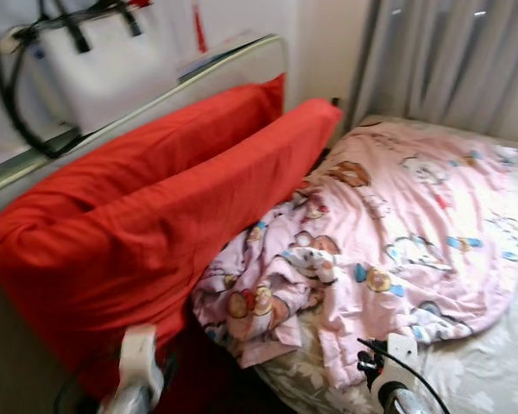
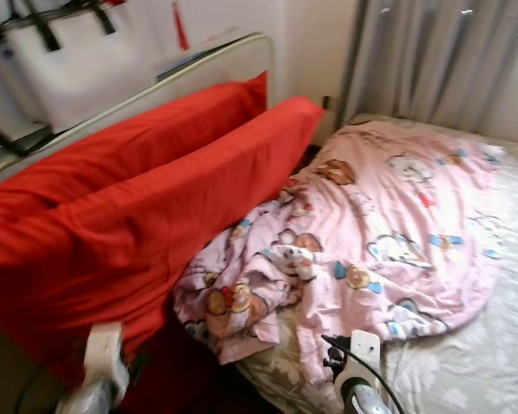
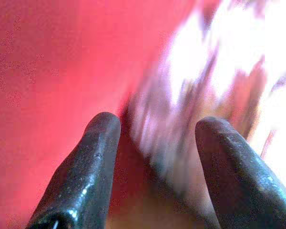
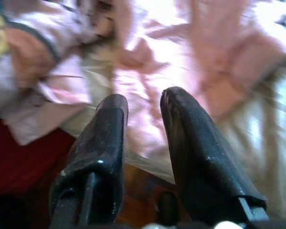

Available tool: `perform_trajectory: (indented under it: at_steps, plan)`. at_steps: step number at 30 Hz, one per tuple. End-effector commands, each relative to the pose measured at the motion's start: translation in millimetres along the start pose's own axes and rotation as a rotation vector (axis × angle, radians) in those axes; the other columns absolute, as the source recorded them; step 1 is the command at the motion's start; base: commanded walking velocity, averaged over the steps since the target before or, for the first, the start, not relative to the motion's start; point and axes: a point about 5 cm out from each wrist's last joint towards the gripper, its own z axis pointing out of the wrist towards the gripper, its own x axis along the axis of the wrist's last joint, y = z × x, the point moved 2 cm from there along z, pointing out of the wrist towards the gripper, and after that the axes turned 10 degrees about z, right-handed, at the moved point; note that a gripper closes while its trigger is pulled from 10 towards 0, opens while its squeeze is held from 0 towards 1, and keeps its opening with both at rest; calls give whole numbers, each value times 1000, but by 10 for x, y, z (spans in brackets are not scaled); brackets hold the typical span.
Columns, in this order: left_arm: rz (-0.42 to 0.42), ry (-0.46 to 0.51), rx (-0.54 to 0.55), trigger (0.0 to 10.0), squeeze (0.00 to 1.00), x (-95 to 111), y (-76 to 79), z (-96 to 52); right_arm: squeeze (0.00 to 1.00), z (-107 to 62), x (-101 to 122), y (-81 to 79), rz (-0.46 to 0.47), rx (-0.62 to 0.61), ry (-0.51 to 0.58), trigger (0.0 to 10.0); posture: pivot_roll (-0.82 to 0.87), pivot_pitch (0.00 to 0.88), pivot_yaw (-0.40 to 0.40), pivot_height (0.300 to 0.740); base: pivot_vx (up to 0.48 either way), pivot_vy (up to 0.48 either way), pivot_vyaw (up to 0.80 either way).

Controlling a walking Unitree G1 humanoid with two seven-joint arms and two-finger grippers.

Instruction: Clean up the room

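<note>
Left wrist view shows the left gripper with its two black fingers spread wide, and nothing is between them. Close in front of it, toward 10 o'clock, is red cloth, and toward 2 o'clock is a blurred pink and white cloth. I cannot tell if the fingers touch either one.

The right gripper has its fingers only a little apart, with a narrow gap and nothing held. Just beyond the tips lies the rumpled pink blanket, and at 5 o'clock in that picture the pale bed sheet shows.

From the head camera, both wrists stand at the low edge: the left one at 7 o'clock, against the red pillows, and the right one at 5 o'clock, over the sheet beside the blanket's hem.

The blanket, printed with cartoon figures, spreads over the bed from the centre toward 3 o'clock and is bunched at its near end, touching the pillows. The two long red pillows lean one behind the other against a metal headboard rail, which runs from 9 o'clock up toward 12 o'clock. A white bag with black straps hangs at 11 o'clock. Grey curtains hang at 1 o'clock beside a pale wall.
</note>
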Motion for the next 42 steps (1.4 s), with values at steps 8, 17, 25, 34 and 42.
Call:
perform_trajectory:
  at_steps: [8,17,25,34,42]
  plan:
    - [12,127,8,10000,0,73,24,-104,0,-73,-56,66,-1,24,41,10000,-21,8,26,740,0,0,0]
    - [31,139,39,10000,0,-51,-55,-308,0,22,761,-296,-65,176,388,10000,-19,19,12,740,0,0,0]
    - [42,152,66,10000,0,-118,-113,-503,0,-72,946,-426,-96,241,515,10000,-13,55,-1,740,0,0,0]
    - [38,197,103,10000,0,-14,-136,-676,0,-216,911,-517,-118,274,559,10000,-2,104,-24,740,0,0,0]
    - [31,205,108,10000,0,48,-128,-660,0,-160,770,-484,-142,236,478,10000,13,123,-25,735,0,0,0]
